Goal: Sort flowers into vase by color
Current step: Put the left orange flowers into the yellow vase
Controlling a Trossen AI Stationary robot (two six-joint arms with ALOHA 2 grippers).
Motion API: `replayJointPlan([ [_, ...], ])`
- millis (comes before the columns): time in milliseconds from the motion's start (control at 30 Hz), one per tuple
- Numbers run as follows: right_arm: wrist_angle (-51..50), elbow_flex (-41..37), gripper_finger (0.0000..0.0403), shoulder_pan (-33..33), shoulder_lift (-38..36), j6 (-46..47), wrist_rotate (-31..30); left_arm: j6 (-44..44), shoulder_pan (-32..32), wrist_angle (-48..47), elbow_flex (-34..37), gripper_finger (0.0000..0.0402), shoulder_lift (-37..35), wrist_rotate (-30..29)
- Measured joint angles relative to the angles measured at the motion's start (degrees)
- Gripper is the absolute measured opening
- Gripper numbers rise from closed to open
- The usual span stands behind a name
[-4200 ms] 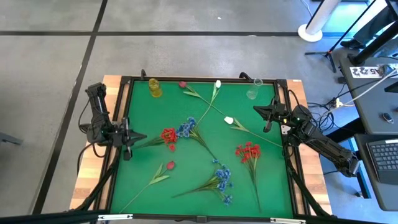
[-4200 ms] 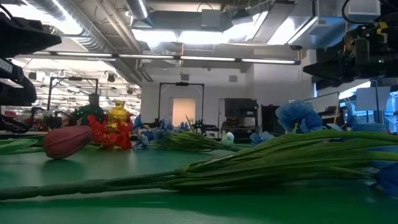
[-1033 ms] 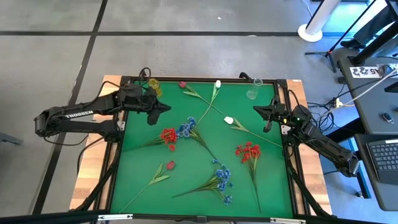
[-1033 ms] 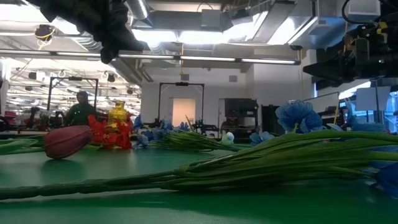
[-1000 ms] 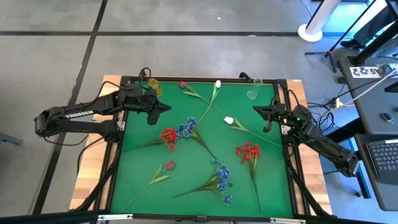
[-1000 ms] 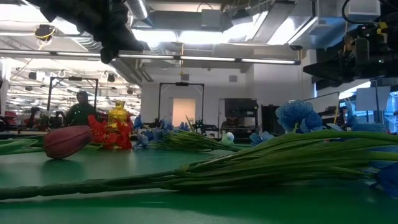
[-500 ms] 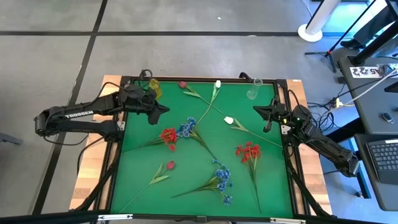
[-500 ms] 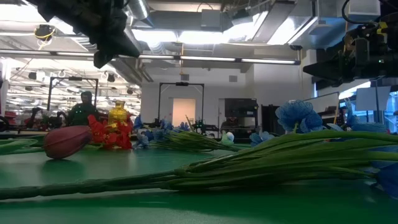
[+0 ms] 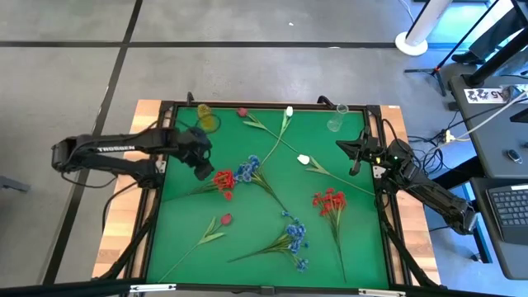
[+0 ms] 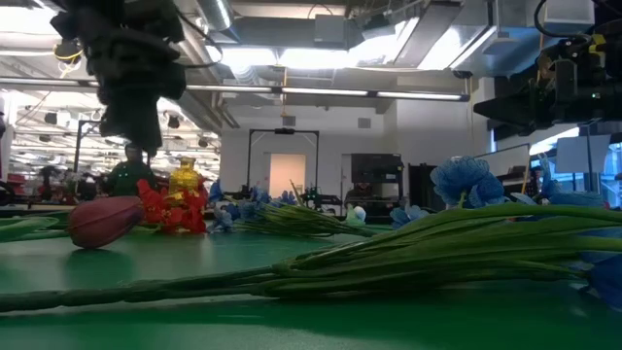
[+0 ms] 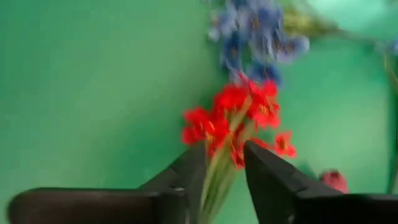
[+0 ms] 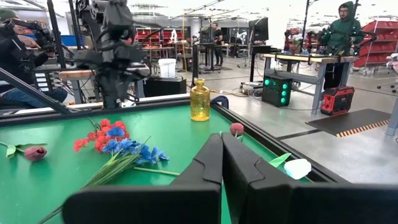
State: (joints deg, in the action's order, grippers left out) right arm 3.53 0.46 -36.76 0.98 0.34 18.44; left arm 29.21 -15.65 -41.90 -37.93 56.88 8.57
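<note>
Long-stemmed flowers lie flat on the green mat (image 9: 190,239): a red blossom cluster (image 9: 223,179) beside a blue one (image 9: 247,171), another red cluster (image 9: 328,200), another blue cluster (image 9: 294,233), red tulips (image 9: 225,219) and white tulips (image 9: 304,159). A yellow vase (image 9: 206,118) and a clear vase (image 9: 335,122) stand at the far edge. My left gripper (image 9: 201,170) hangs open above the left red cluster (image 11: 233,118), pointing steeply down; its stem shows between the fingertips, clear below them. My right gripper (image 9: 342,146) waits shut at the right edge.
A black frame (image 9: 272,106) rims the mat. The flower stems cross one another in the middle. The low view shows a red tulip bud (image 10: 102,222) and thick green stems (image 10: 389,258) close to the near edge. People stand in the room beyond.
My left gripper has swung from near the yellow vase toward the table's near edge and sunk, tipping from nearly level to pointing steeply down over the left red blossom cluster. The flowers have kept their places.
</note>
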Motion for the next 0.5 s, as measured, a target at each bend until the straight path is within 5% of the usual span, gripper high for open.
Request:
replayJointPlan([
  [200,0.0,-0.01,0.0001,0.01,-0.01,-0.01,0.01,0.37,8.57,0.36,0.0,0.0182,1.29,0.36],
  [500,0.0,0.0,0.0001,-0.01,-0.01,-0.01,0.02,4.12,19.96,-3.57,0.0,0.0224,1.31,-13.36],
])
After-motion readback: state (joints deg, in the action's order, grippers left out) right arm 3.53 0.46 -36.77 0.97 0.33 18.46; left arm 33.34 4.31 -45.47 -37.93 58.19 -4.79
